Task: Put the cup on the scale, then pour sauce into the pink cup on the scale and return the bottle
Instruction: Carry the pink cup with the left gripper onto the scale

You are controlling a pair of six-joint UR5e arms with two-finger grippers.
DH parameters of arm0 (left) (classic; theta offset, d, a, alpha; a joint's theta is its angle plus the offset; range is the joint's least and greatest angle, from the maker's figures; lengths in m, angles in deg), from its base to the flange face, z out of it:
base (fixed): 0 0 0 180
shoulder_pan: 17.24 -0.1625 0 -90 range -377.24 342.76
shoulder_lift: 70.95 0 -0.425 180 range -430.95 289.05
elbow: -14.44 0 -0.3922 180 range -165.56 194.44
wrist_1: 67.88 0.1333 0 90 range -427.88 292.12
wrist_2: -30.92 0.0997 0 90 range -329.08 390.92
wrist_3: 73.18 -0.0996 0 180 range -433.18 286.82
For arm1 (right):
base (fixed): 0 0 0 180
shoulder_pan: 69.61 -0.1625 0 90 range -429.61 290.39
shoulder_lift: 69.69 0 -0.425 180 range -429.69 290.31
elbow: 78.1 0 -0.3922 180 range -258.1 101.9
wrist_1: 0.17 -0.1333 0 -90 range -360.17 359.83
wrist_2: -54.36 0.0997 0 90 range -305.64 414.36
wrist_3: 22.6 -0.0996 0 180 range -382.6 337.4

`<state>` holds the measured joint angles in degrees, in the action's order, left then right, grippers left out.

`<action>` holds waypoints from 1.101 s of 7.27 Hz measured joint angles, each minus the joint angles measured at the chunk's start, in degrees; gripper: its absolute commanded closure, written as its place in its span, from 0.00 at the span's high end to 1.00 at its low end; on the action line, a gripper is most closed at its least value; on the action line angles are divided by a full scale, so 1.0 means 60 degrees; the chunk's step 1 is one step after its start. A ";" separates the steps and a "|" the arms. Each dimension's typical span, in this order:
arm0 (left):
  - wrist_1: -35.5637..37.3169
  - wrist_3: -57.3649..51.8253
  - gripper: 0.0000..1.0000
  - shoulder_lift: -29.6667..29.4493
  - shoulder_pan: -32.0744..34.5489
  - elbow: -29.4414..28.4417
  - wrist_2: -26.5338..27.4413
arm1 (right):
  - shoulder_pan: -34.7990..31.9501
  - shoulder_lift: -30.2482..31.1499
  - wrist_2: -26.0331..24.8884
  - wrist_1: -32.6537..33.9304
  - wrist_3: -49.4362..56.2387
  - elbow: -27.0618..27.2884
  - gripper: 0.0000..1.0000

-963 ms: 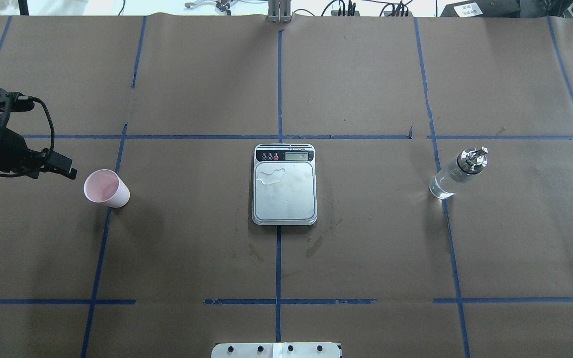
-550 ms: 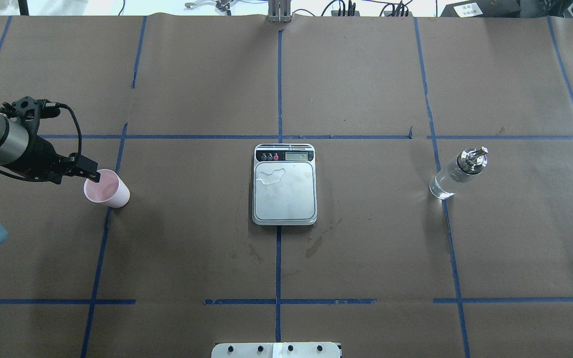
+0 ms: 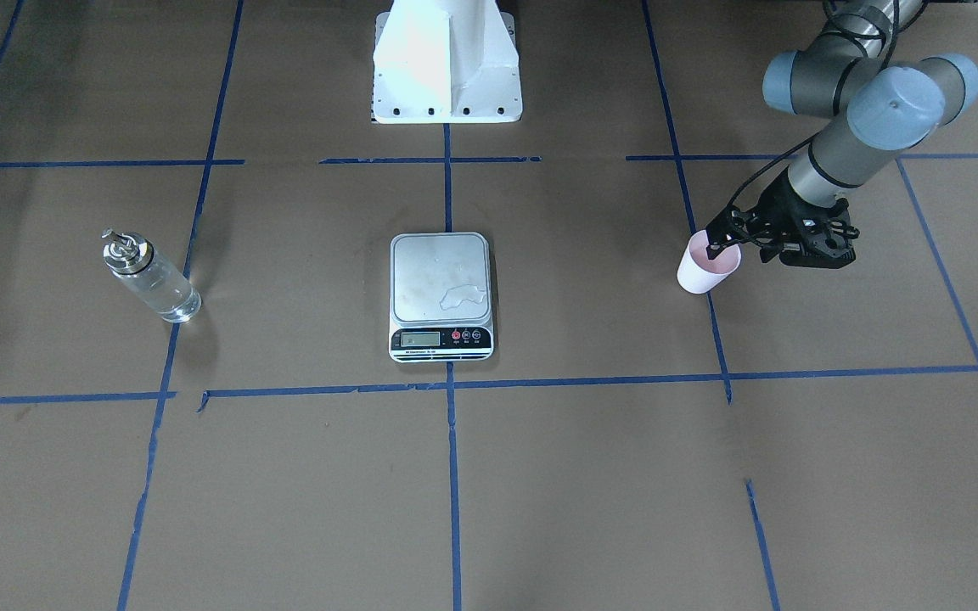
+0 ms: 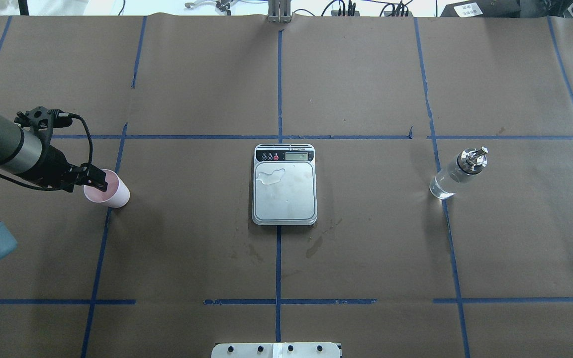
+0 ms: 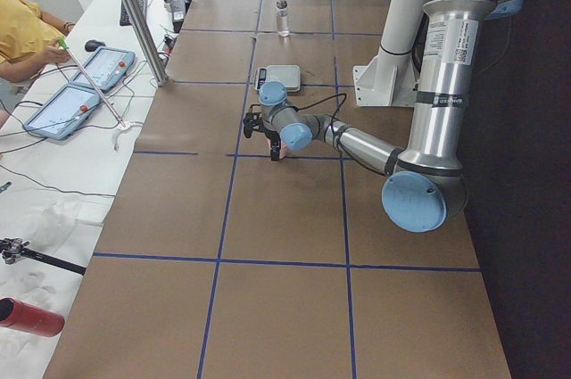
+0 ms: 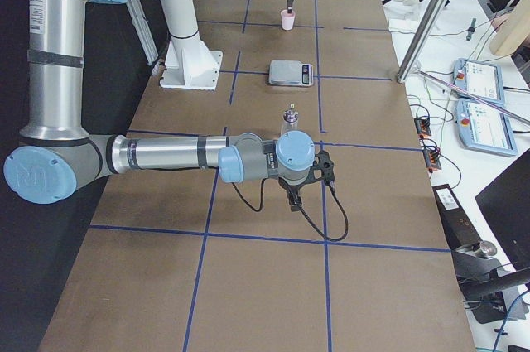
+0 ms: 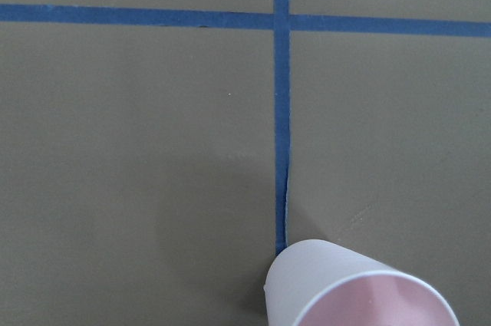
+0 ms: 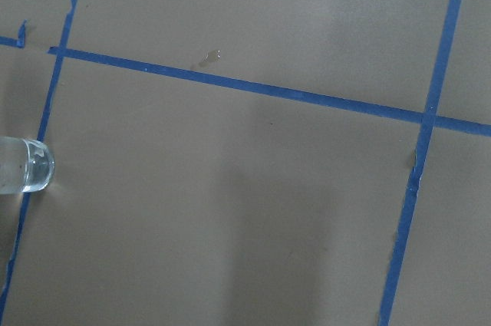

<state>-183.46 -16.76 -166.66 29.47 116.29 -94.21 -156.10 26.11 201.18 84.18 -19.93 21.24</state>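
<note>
The pale pink cup [image 4: 112,193] stands upright on the brown paper at the left, also in the front view [image 3: 704,273] and at the bottom of the left wrist view [image 7: 360,291]. My left gripper [image 4: 98,182] is at its rim, one fingertip [image 3: 712,248] over the mouth, and looks open. The steel scale [image 4: 284,199] lies at the table's middle with a small puddle [image 4: 271,175] on its platform. The glass bottle [image 4: 453,176] of clear sauce stands at the right. My right gripper [image 6: 294,201] shows only in the exterior right view, near the bottle [image 6: 291,118]; I cannot tell its state.
The white robot base [image 3: 446,59] stands in front of the scale. Wet stains [image 4: 316,243] mark the paper in front of the scale. A metal pole [image 5: 134,13], tablets [image 6: 480,103] and a person [image 5: 27,36] are on the operators' side.
My left arm has moved right, from left of the cup to its rim. The cup, scale and bottle have not moved.
</note>
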 measured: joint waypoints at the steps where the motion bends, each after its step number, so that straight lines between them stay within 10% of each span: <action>1: 0.0010 -0.0002 0.00 0.0011 -0.0066 -0.0015 0.0014 | 0.0000 0.0000 0.0016 -0.0006 -0.0003 0.0003 1.00; 6: 0.0878 0.0539 0.00 -0.0122 -0.0066 0.0744 0.0438 | 0.0016 0.0014 0.0126 -0.0269 -0.0016 0.0093 1.00; 8: 0.2730 0.1626 0.00 -0.1688 -0.0197 0.1320 0.0938 | 0.0093 0.0045 0.0355 -0.0592 -0.0043 0.0206 1.00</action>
<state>-167.08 -7.00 -176.79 28.29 124.21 -88.58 -155.54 26.38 203.31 80.63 -20.18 22.47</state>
